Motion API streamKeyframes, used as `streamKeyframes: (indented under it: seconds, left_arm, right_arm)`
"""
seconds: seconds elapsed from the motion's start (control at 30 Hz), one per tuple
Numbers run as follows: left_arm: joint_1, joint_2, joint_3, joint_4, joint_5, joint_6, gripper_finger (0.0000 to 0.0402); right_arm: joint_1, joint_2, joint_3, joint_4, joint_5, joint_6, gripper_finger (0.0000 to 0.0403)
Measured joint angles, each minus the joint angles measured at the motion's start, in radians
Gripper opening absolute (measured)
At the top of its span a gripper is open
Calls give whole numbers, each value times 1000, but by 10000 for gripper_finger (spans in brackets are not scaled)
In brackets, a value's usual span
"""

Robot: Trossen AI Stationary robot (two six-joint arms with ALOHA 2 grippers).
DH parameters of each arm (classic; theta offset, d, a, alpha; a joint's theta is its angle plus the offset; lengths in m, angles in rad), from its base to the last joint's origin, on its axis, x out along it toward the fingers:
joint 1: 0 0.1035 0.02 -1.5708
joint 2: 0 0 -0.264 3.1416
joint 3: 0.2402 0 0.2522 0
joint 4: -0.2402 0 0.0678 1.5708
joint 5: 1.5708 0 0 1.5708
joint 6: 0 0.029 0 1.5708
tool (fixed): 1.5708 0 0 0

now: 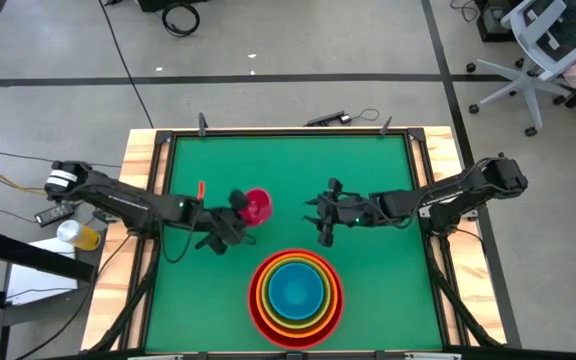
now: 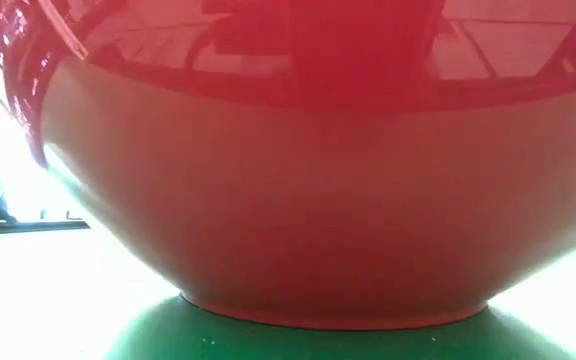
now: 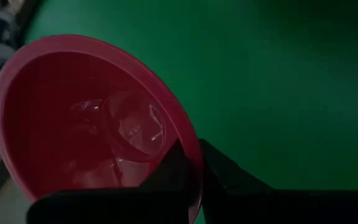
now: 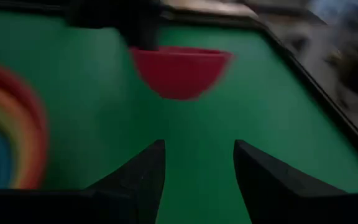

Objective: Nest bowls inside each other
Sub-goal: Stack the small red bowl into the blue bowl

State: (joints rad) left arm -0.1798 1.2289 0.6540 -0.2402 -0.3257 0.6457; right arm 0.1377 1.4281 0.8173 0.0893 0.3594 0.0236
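Green table (image 1: 368, 170): left gripper (image 1: 236, 218) pinches the pink bowl (image 1: 257, 206) by its rim, clear of the nested stack (image 1: 296, 290). Centre it over the blue bowl (image 1: 295, 288) before lowering. Right gripper (image 1: 326, 214) waits, jaws apart.

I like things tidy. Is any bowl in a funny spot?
Only the pink bowl: the left gripper pinches its rim, apart from the stack of red, orange, yellow-green and blue bowls. Nothing looks spilled or broken.

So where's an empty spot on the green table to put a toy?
The far strip of the green mat is bare, and both near corners beside the bowl stack. The middle is crowded: left pincer gripping the pink bowl, right pincer open opposite.
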Motion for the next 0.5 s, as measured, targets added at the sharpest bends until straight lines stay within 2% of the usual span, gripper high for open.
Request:
streamKeyframes:
  seconds: [0.13, 0.27, 0.37, 0.5]
  left_arm:
    - [-54, 0, 101, -37, 13, 25, 13]
    - [-67, 13, 202, -44, 138, 46, 12]
    - [-76, 26, 258, -96, 258, 49, 12]
    - [-89, 51, 334, -235, 315, 25, 12]
  right_arm:
    - [4, 0, 0, 119, -107, -161, 195]
    - [17, 0, 36, 125, -116, -213, 196]
    - [41, 0, 84, 72, -114, -306, 197]
    - [87, -6, 169, -90, -113, -488, 197]
